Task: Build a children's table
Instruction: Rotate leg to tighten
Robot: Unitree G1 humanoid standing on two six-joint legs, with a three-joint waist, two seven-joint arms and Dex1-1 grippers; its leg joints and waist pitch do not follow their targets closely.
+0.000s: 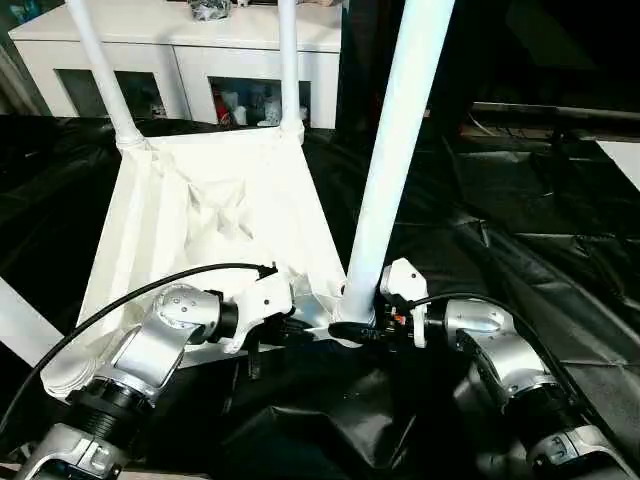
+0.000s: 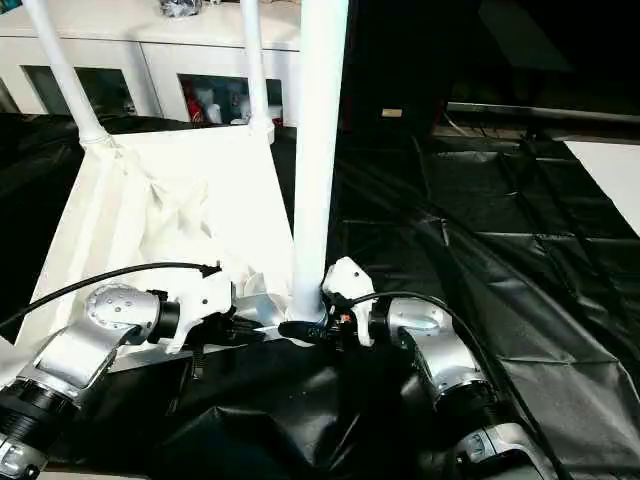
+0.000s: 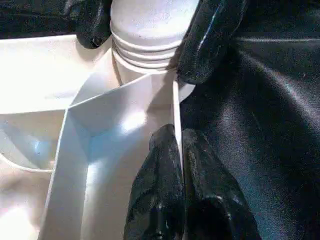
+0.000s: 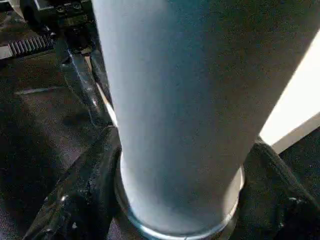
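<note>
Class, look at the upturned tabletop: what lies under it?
Under the tabletop lies crinkled black sheeting, spreading out on every side. What that sheeting covers beneath cannot be seen.

**Silver arms, white wrists, black fingers**

Both forearms are clad in ribbed silver metal with rounded elbow joints. White housings are fitted at the wrists, black cables are looped over them, and each gripper is finished in glossy black fingers (image 3: 160, 190).

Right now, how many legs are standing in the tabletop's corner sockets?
4: far-left leg, far-right leg, near-left leg, and the near-right leg that the right gripper holds at its base.
</note>
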